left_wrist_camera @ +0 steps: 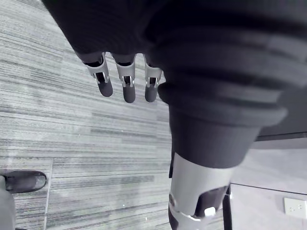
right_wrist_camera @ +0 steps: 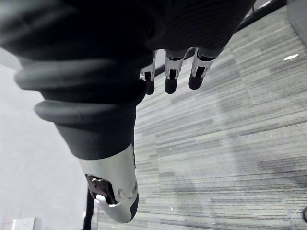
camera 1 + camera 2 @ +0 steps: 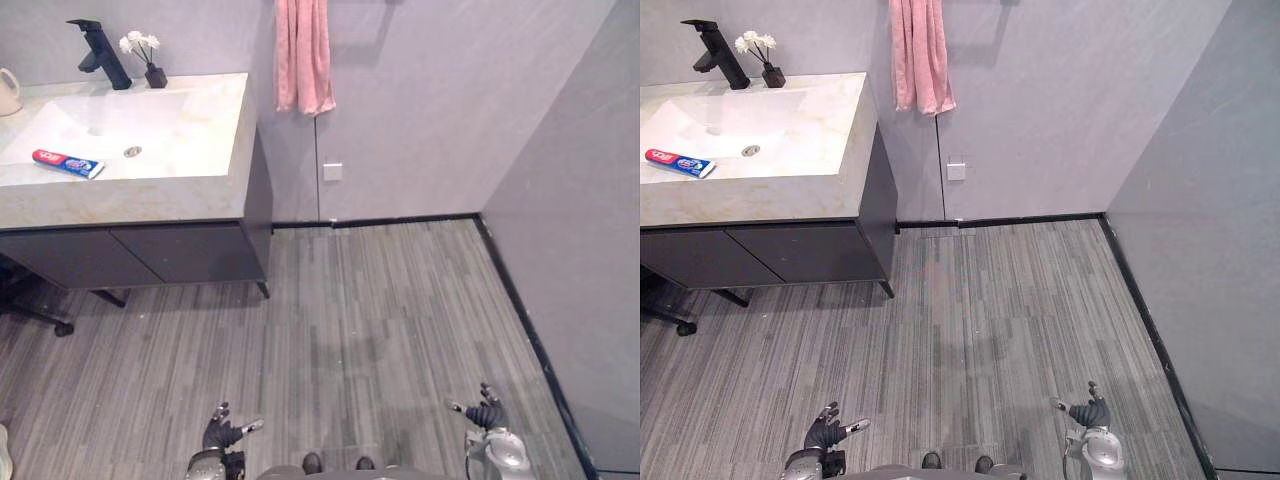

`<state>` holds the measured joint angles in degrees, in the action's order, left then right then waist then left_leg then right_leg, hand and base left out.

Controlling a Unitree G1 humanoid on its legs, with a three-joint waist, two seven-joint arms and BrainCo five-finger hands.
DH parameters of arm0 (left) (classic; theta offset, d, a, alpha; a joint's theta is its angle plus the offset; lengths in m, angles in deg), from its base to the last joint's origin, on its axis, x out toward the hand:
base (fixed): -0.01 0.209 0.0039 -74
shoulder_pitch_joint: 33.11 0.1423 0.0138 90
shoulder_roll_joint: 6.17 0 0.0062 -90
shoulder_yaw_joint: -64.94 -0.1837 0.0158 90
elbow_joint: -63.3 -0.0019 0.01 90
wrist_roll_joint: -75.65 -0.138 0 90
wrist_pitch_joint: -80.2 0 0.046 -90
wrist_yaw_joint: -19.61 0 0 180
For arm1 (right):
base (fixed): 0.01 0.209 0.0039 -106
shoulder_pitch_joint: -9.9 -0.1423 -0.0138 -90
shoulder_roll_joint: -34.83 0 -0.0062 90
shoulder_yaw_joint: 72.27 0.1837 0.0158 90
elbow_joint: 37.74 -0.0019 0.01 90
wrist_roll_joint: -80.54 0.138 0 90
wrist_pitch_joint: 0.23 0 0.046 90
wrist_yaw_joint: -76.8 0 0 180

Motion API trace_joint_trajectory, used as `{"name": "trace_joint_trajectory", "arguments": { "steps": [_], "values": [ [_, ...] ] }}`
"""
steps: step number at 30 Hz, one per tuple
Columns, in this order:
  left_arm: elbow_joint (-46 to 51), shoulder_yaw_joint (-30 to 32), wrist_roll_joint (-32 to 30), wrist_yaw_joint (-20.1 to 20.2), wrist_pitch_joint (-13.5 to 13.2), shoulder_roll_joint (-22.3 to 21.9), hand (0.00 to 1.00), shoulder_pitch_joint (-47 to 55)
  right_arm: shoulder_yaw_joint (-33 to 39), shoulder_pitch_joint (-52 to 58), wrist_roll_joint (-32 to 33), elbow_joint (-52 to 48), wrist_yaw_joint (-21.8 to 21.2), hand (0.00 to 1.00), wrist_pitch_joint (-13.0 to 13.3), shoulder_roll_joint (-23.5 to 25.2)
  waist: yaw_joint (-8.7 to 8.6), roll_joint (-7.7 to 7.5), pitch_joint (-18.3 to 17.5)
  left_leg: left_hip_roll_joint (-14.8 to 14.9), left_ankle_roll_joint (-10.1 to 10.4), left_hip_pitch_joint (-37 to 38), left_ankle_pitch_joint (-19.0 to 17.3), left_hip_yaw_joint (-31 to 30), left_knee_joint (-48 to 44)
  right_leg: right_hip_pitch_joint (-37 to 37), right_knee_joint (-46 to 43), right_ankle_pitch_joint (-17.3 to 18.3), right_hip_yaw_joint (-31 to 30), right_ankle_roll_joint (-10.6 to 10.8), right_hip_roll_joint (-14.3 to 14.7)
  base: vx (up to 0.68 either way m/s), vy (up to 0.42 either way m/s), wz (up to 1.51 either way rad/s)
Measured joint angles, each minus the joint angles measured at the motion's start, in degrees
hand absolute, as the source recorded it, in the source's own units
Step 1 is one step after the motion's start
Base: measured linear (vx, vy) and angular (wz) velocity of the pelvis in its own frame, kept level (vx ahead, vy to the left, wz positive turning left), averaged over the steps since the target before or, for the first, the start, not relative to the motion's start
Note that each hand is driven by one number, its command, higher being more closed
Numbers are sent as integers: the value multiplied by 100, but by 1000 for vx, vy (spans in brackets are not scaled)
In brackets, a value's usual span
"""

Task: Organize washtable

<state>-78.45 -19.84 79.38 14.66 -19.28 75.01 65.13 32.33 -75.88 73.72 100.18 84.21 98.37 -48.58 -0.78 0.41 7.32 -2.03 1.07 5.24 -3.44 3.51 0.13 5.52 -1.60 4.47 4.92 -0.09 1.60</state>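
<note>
A washtable (image 3: 190, 190) with a pale stone top and dark cabinet stands at the far left. On its sink edge lies a red, white and blue toothpaste tube (image 3: 67, 163). A black faucet (image 3: 100, 52) and a small black vase of white flowers (image 3: 147, 55) stand at the back, and part of a white cup (image 3: 8, 92) shows at the left edge. My left hand (image 3: 222, 432) and right hand (image 3: 486, 410) hang low over the floor, far from the washtable. Both are open with relaxed fingers (image 1: 125, 84) and hold nothing.
A pink towel (image 3: 303, 55) hangs on the grey wall to the right of the washtable. A white wall socket (image 3: 332, 171) sits below it. Grey striped flooring (image 3: 380, 320) runs to the wall on the right. A chair's black base (image 3: 40, 310) shows under the counter's left end.
</note>
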Motion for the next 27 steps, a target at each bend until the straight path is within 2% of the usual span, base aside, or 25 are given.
{"name": "trace_joint_trajectory", "arguments": {
  "steps": [6, 12, 20, 23, 25, 27],
  "values": [
    [78, 0, -120, 0, -49, 45, 0, 22, -4, 17, -49, 6, -48, 0, -5, -129, -56, 62, 67, -6, -116, 39, 79, -138, 77, 80, 57, -7, 148, -11, 5, -31, -13, 12],
    [196, -6, -229, 4, -80, 115, 0, 78, -218, -9, -18, 16, -174, 0, -8, -161, -113, 54, 91, -1, -62, 74, 159, -206, 186, 94, 58, -16, 257, -26, 10, -46, -12, 10],
    [717, -66, -355, -1, -95, 217, 0, 171, -225, -55, 411, 14, -246, 0, -10, -163, -123, 66, 218, 0, -54, -80, 140, -150, 182, -67, 78, 6, 245, -38, 8, -44, -7, -4],
    [903, -65, -335, -15, -95, 220, 0, 186, -225, -81, 459, 12, -238, 0, -14, -158, -91, 72, 246, 21, -155, -306, -17, 2, -42, -233, 41, 69, 129, -53, 19, 9, 2, -21],
    [1000, -64, -318, -35, -90, 192, 0, 185, -224, -121, 529, 5, -227, 0, -15, -157, 4, 88, 257, 70, -181, -484, -312, 176, -426, -348, -68, 168, -42, 2, 36, 70, 11, -40],
    [1193, -64, -255, -48, -88, 180, 0, 189, -223, -162, 635, 0, -213, 0, -16, -147, 12, 101, 251, 96, -218, -642, -541, 274, -717, -487, -261, 314, -138, 36, 36, 133, 39, -32]
  ]
}}
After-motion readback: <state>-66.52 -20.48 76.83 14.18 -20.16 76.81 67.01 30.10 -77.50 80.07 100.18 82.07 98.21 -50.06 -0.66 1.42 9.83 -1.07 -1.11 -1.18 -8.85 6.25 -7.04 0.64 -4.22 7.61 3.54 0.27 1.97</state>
